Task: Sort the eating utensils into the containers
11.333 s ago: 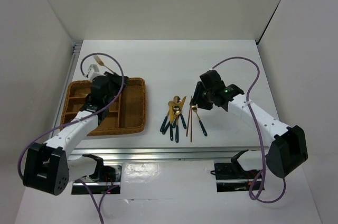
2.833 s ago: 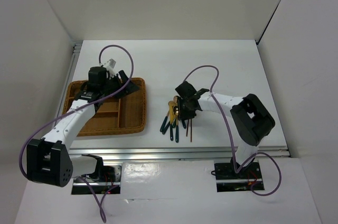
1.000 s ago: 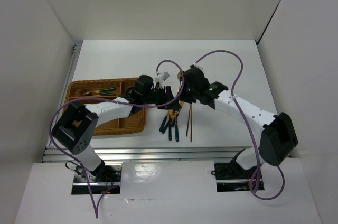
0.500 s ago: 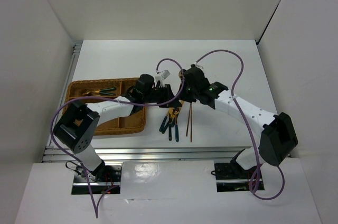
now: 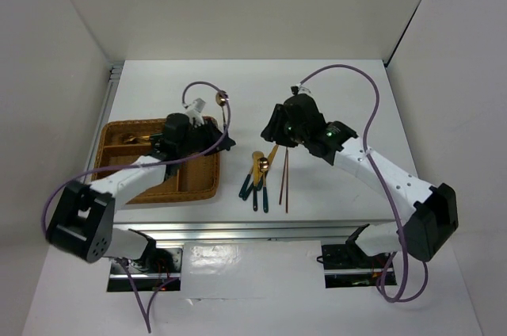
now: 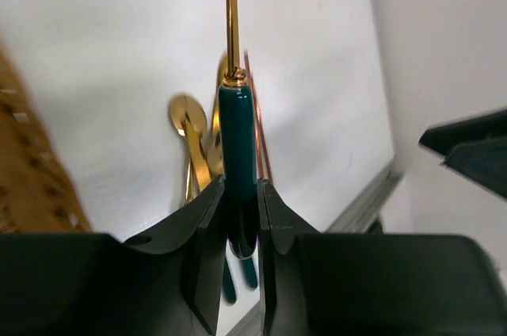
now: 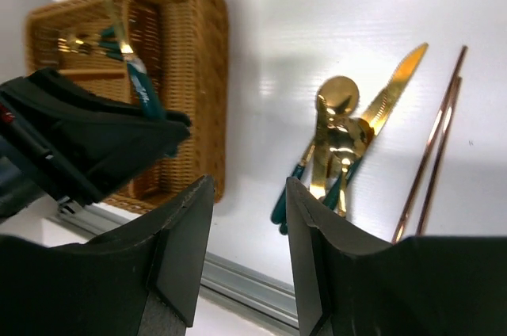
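My left gripper (image 6: 240, 217) is shut on the dark teal handle of a spoon (image 6: 238, 146). The spoon is nearly level, its gold head (image 5: 221, 100) pointing to the back, above the right edge of the brown wicker tray (image 5: 202, 185). From above, the left gripper (image 5: 222, 142) hangs at that edge. My right gripper (image 7: 247, 233) is open with nothing between its fingers, and hovers (image 5: 269, 131) over the back of the utensil pile. The pile (image 5: 260, 173) of gold and teal utensils lies on the table, with two reddish-brown chopsticks (image 5: 284, 181) at its right. The tray's back-left compartment holds some utensils (image 5: 141, 140).
A gold knife (image 7: 396, 86) and a spoon (image 7: 337, 102) lie on top of the pile. The table's metal front rail (image 5: 269, 229) runs just below the pile. Purple cables (image 5: 360, 86) loop above both arms. White walls enclose the table.
The two grippers met above the pile. The right gripper has since opened and let go, and the left gripper has moved left to the tray's edge with the spoon.
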### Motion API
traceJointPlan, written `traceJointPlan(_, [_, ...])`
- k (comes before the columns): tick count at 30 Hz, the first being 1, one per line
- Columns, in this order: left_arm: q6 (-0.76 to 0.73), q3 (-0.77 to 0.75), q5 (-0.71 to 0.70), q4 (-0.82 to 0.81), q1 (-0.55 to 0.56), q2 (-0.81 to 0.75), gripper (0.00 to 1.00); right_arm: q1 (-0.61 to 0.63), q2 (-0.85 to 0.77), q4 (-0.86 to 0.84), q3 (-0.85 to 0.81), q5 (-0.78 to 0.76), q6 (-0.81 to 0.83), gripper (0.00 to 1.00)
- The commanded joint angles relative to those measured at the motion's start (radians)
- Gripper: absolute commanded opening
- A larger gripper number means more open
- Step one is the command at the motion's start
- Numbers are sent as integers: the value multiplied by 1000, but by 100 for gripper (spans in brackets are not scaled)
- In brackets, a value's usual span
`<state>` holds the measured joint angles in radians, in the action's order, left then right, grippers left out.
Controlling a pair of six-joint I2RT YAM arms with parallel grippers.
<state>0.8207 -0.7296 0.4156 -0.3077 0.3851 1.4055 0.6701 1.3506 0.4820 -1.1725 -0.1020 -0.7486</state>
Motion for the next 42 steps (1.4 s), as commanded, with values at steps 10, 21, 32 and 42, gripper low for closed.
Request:
traceJointPlan(10, [426,257,-911,232,-63,-620,31,-14,2,-13,24,-8,41,49])
traceJointPlan(21, [923,53,-1104,817,-150,-435,27,-23,65,-23,53,53,69,49])
traceJointPlan(32, [1052,-24,-1064,897,-206,-295,32,-23,65,-14,93,41,69,48])
traceJointPlan(42, [962,10,-1041,737,-224,-295,32,-23,105,-23,102,71,87,47])
